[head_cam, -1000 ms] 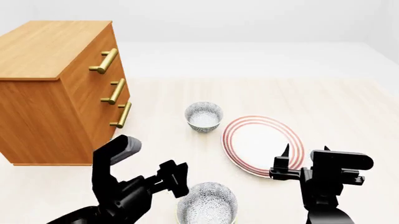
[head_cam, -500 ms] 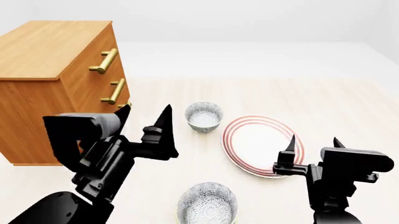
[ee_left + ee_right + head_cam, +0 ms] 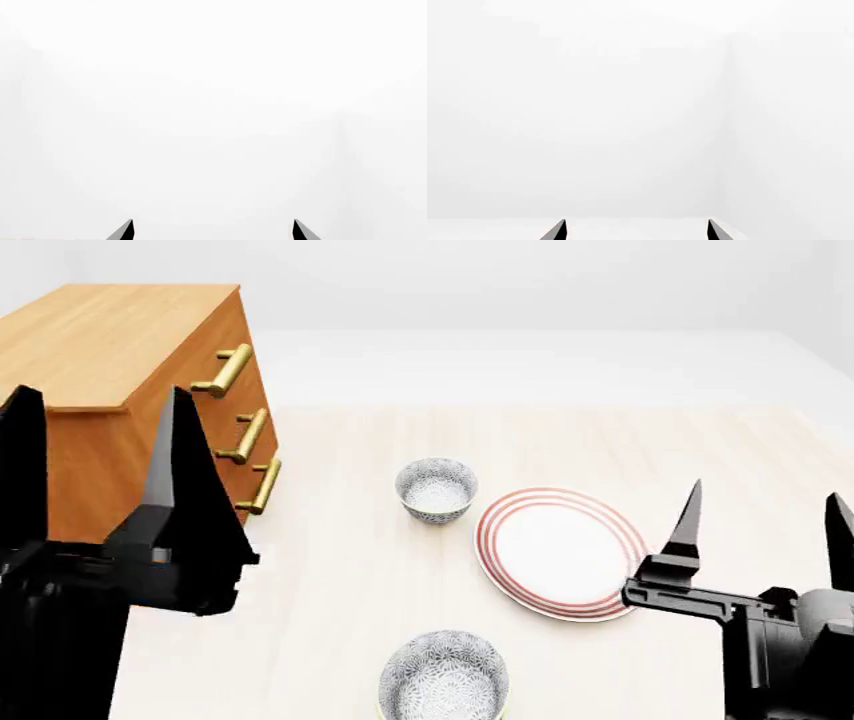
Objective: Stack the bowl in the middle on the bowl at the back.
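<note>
Head view, worktop [image 3: 641, 440]: a pale wooden surface is seen from above, with a wooden drawer chest [image 3: 120, 390] at the back left.
Head view, bowls: two patterned bowls are shown. The far bowl [image 3: 437, 489] stands upright near the chest; the near bowl [image 3: 443, 676] stands upright at the front edge of the picture, well apart from it. Neither is stacked on the other. Which is the task's middle bowl cannot be settled, as only two are seen.
Head view, plate [image 3: 561, 552]: a red-ringed plate lies just beside the far bowl, apart from it.
Head view, left claw [image 3: 94, 465]: it is raised, fingers spread and pointing up, with nothing held.
Head view, right claw [image 3: 763, 530]: it is raised likewise, spread, with nothing held.
Left wrist view: only blank white and two dark fingertips [image 3: 124, 231] are shown.
Right wrist view: the same is seen, with fingertips [image 3: 556, 230] apart.
Step, judged: a bowl would best be gripped by its rim, lifted level, and centred over the other before release.
</note>
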Robot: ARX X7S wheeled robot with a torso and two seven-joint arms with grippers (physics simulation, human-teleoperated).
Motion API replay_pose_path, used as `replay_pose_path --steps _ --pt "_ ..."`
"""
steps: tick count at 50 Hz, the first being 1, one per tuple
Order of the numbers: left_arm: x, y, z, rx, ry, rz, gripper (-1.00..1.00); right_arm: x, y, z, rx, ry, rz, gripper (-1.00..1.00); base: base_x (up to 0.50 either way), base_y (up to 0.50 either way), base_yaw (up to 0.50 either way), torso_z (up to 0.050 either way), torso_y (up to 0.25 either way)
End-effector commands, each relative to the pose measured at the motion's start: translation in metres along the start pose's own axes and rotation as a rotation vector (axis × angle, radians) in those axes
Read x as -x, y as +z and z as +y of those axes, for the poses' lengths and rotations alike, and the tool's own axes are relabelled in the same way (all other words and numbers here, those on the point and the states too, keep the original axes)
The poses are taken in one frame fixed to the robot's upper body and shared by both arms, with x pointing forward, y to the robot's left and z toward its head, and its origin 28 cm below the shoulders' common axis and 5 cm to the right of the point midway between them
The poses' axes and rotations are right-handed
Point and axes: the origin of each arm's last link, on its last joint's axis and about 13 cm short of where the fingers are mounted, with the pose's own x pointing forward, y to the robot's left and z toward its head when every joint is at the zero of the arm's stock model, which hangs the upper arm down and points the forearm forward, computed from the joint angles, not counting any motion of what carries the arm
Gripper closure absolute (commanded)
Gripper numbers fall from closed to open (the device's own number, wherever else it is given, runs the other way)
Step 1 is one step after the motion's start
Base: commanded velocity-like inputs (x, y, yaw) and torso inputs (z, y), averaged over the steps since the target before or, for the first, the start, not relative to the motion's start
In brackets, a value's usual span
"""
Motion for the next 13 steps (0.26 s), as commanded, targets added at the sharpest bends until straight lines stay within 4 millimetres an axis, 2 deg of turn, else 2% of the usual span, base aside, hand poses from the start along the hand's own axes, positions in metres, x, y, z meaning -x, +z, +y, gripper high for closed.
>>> replay_pose_path --steps 1,13 --pt "0.02 0.021 0.001 0.017 0.004 -0.136 -1.0 0.021 0.028 -0.003 -0.008 -0.002 -0.147 -1.0 0.0 0.0 0.0 0.0 0.0" --pt "0.039 0.017 0.005 0.04 0.016 -0.159 -1.0 0.036 0.033 -0.005 -0.054 0.015 -0.218 -1.0 0.0 0.0 0.0 0.0 0.0"
